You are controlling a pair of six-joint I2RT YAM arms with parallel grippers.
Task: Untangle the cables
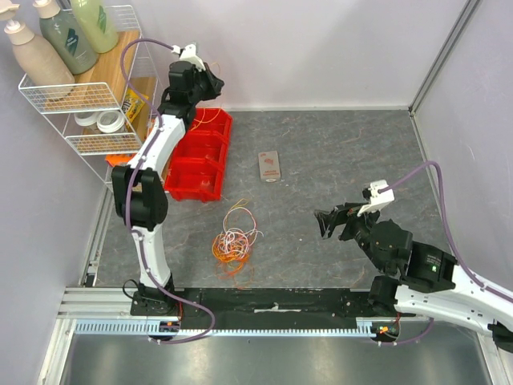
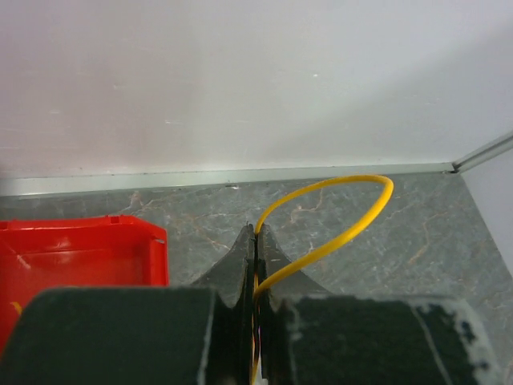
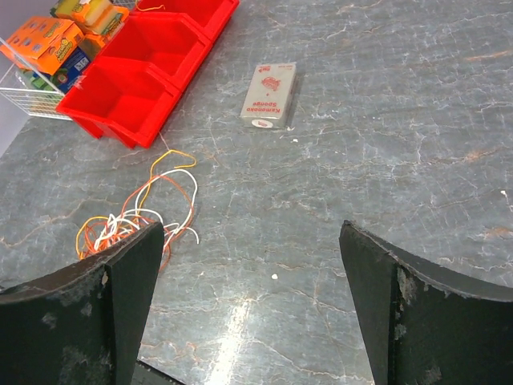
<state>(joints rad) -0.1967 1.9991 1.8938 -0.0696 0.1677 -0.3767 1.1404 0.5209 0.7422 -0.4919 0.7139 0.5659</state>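
Note:
A tangle of thin orange, white and pink-red cables (image 1: 232, 238) lies on the grey table left of centre; it also shows in the right wrist view (image 3: 140, 216). My left gripper (image 1: 215, 80) is raised at the back over the red bins and is shut on a single yellow cable (image 2: 337, 220), which loops out ahead of the closed jaws. My right gripper (image 1: 330, 224) is open and empty, high over the table to the right of the tangle and pointing at it.
Red bins (image 1: 200, 152) stand at the back left, also seen in the right wrist view (image 3: 152, 68). A white wire shelf (image 1: 88, 104) with bottles stands left of them. A small flat sponge packet (image 1: 270, 166) lies mid-table. Walls close the back and right.

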